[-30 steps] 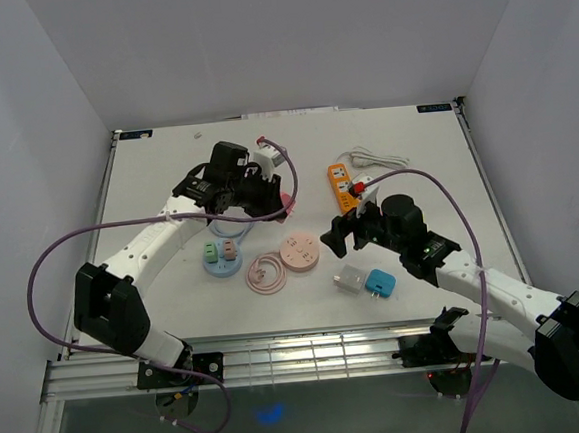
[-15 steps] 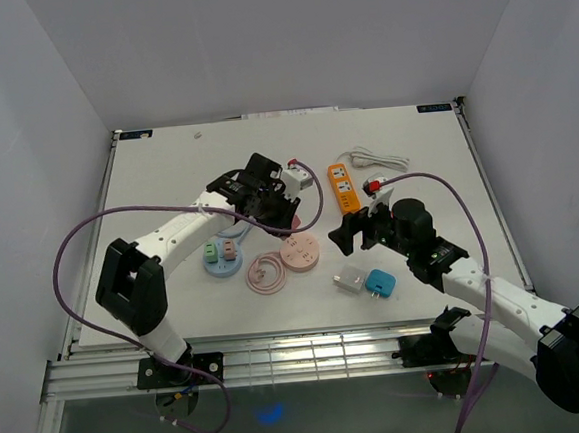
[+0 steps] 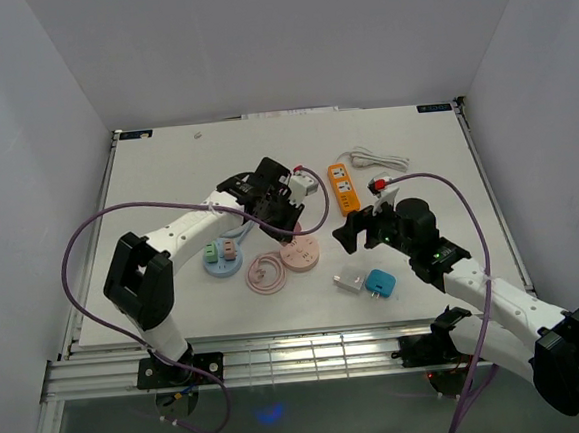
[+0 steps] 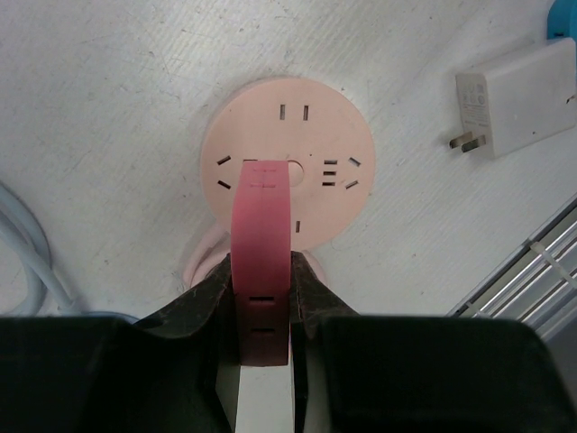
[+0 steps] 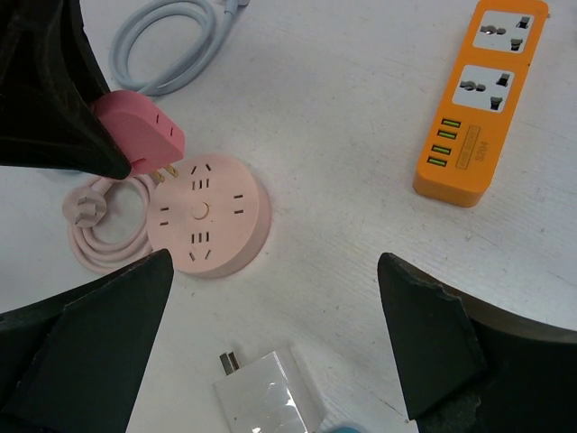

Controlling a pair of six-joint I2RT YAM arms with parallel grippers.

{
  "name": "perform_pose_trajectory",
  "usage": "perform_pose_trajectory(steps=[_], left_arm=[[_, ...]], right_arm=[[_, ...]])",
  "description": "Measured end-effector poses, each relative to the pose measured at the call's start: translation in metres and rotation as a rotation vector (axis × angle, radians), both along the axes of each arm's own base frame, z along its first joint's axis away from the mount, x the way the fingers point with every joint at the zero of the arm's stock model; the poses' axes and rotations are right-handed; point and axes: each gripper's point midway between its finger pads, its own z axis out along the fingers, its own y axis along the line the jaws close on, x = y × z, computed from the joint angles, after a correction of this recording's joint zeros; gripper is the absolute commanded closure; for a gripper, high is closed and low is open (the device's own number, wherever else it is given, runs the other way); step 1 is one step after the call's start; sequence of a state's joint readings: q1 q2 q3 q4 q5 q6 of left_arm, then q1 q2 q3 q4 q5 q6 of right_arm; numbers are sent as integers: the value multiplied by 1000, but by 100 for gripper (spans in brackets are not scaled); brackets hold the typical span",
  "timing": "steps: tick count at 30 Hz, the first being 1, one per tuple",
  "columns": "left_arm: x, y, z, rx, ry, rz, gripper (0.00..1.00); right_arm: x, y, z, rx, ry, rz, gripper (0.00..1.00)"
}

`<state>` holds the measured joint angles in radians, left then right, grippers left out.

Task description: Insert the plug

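Note:
My left gripper [image 4: 263, 298] is shut on a pink plug [image 4: 262, 244]. It holds the plug just above the round pink socket [image 4: 287, 174], the plug's tip over the socket's rim. In the right wrist view the plug [image 5: 142, 140] hangs with its metal prongs just above the socket's [image 5: 206, 216] left rim, not in the slots. In the top view the left gripper [image 3: 286, 217] is over the socket [image 3: 300, 253]. My right gripper [image 5: 275, 343] is open and empty, hovering to the right of the socket [image 3: 356, 233].
An orange power strip [image 3: 342, 187] lies behind my right gripper. A white charger [image 3: 351, 280] and a blue adapter [image 3: 380, 284] lie in front of it. A coiled pink cable [image 3: 265, 274] and a blue round socket [image 3: 219, 255] lie left of the pink socket.
My left gripper has moved down with the plug to just above the pink socket. My right gripper has drawn back slightly.

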<state>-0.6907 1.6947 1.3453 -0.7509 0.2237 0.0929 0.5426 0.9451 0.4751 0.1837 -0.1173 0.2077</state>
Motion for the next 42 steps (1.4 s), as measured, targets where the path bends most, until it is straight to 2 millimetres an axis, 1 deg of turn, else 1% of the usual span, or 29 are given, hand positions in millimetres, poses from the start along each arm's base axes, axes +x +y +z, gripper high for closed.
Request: perform_pose_trajectory(steps=[8, 15, 26, 31, 36, 42], left_arm=[[-2, -4, -15, 24, 30, 1, 100], [5, -6, -15, 23, 3, 14, 100], [12, -7, -19, 29, -15, 20, 100], [13, -5, -24, 43, -14, 19, 100], [12, -5, -34, 57, 1, 16, 100], [13, -7, -34, 47, -3, 14, 100]], right_arm=[[2, -4, 2, 9, 0, -14, 0], [3, -5, 5, 21, -2, -16, 0], [3, -6, 6, 33, 5, -12, 0], [2, -8, 1, 33, 14, -12, 0], [2, -8, 0, 35, 16, -12, 0], [1, -9, 0, 40, 20, -7, 0]])
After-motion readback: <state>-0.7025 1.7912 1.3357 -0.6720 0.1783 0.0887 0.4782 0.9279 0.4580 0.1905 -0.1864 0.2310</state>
